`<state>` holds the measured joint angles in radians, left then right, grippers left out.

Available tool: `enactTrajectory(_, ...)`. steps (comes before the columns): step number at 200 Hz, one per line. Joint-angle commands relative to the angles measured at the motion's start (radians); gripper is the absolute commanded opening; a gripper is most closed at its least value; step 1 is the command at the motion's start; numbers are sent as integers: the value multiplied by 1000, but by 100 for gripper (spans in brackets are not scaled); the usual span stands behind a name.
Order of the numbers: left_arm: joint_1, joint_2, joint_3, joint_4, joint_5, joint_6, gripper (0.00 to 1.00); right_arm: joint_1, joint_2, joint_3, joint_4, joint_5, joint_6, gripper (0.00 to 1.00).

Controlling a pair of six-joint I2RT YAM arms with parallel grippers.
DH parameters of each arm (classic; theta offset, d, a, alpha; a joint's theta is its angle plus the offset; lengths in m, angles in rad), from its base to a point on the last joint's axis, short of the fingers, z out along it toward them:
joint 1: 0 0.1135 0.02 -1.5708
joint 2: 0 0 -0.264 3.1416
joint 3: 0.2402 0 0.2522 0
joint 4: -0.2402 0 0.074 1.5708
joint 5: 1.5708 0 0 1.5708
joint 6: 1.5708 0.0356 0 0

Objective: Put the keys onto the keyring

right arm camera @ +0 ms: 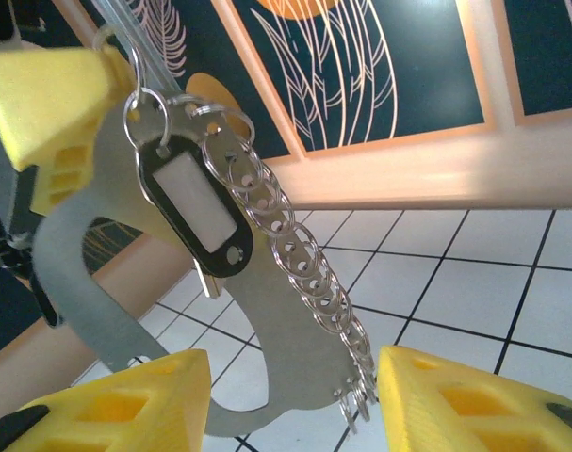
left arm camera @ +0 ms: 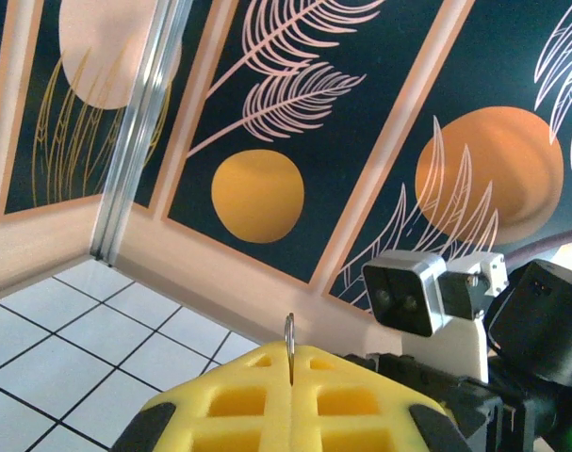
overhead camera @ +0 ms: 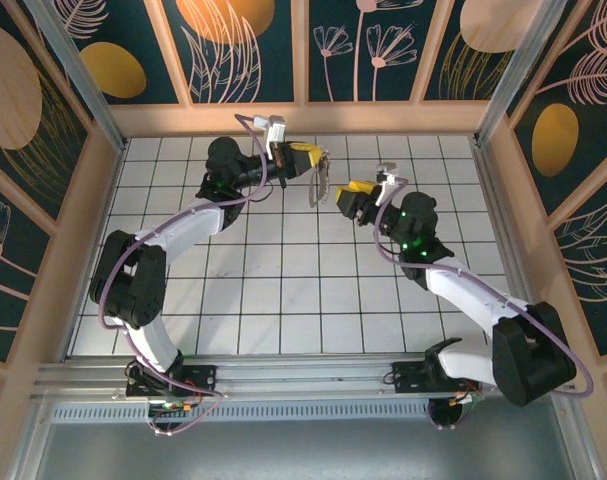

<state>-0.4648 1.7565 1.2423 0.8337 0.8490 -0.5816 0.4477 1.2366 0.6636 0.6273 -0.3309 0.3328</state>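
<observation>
Left gripper (left arm camera: 291, 377) pinched keyring (right arm camera: 83, 264) top; right gripper (right arm camera: 295, 381) stood apart round its bottom. I judged: close slowly, miss chain (right arm camera: 287, 250).

1. The top external camera looks steeply down from behind the arm bases (overhead camera: 173, 380), distant, covering the left claw (overhead camera: 318, 162) and right claw (overhead camera: 341, 196).
2. The left wrist camera looks closely over its claw toward the right claw's camera (left arm camera: 406, 292).
3. The right wrist camera faces back, close; both share the keyring (right arm camera: 78, 282) at the left claw's tips.
</observation>
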Motion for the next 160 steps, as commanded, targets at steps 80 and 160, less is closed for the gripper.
enactTrajectory(80,-17,-11,2,47,-11,-33,0,56,106,172,36,43,-91,50)
enactTrajectory(160,-28,-1,16,47,-7,-37,0,60,158,208,12,16,-136,22)
